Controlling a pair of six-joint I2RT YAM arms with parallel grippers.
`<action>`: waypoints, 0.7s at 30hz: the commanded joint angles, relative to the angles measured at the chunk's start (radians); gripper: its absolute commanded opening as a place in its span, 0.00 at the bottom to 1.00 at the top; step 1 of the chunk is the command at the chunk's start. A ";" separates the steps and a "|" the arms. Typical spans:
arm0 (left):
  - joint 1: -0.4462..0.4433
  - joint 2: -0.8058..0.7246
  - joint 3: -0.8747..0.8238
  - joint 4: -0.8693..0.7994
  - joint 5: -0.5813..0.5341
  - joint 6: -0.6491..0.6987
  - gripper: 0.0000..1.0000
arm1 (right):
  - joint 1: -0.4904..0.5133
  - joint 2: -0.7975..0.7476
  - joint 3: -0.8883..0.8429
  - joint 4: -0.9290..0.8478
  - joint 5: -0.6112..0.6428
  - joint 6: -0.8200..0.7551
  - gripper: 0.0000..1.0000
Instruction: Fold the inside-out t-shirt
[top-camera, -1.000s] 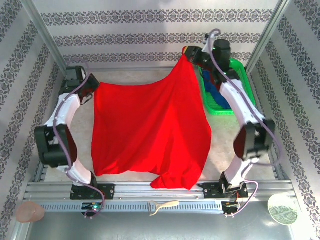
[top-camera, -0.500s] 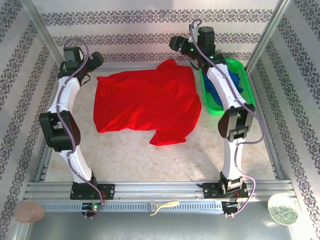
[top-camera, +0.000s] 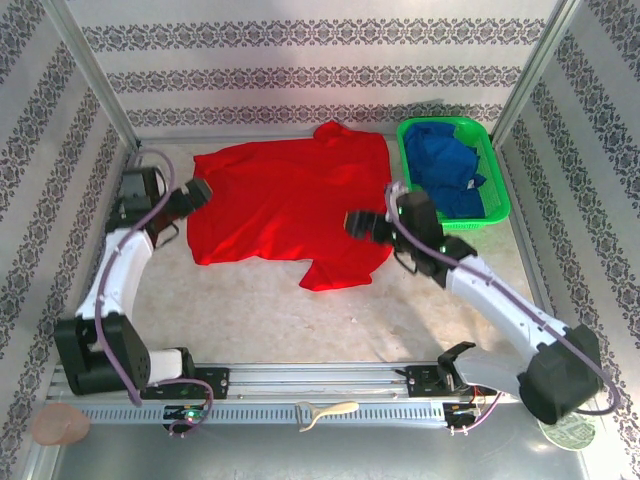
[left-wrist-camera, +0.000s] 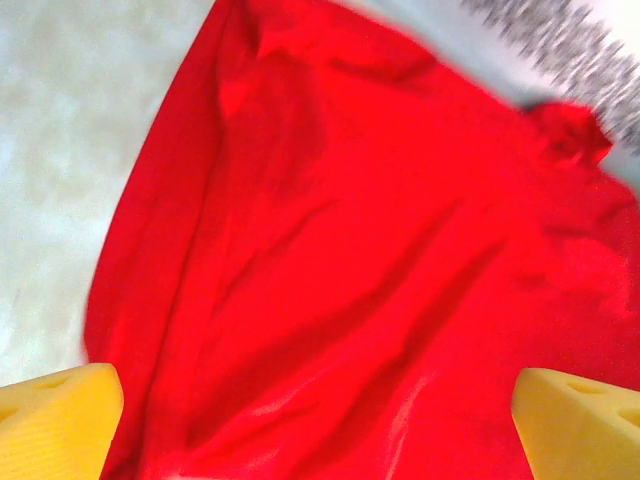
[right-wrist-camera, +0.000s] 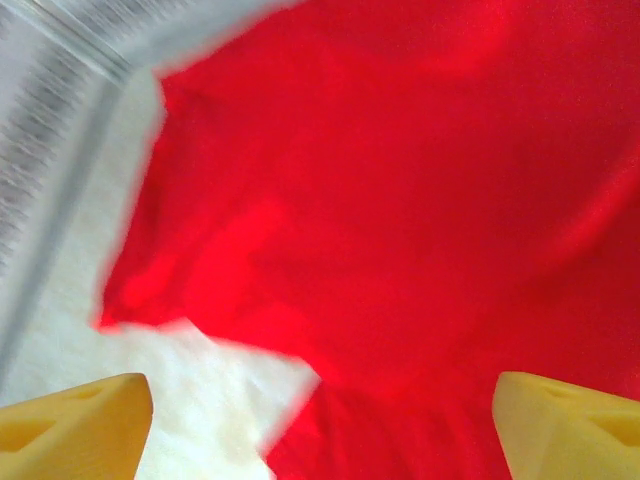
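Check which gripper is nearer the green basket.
Right. The right gripper hangs over the red shirt's right edge, just left of the basket; left gripper is across the shirt, at its left edge.

The top camera sits above and behind the arm bases and looks down on the whole counter (top-camera: 300, 310) from well away. Each wrist camera rides just behind its own claw, close over the cloth. The one on the left claw (left-wrist-camera: 320, 420) faces the far wall, and the one on the right claw (right-wrist-camera: 322, 425) faces left across the counter. All three views share the red t-shirt (top-camera: 290, 200).
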 joint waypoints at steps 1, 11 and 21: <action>-0.022 -0.085 -0.124 -0.077 -0.056 0.032 1.00 | 0.035 -0.098 -0.156 0.048 0.116 0.144 0.93; -0.177 0.021 -0.214 -0.083 -0.320 0.040 0.79 | 0.053 -0.051 -0.345 0.214 0.059 0.274 0.83; -0.199 0.151 -0.223 0.012 -0.450 0.029 0.84 | 0.083 0.164 -0.330 0.343 0.077 0.306 0.70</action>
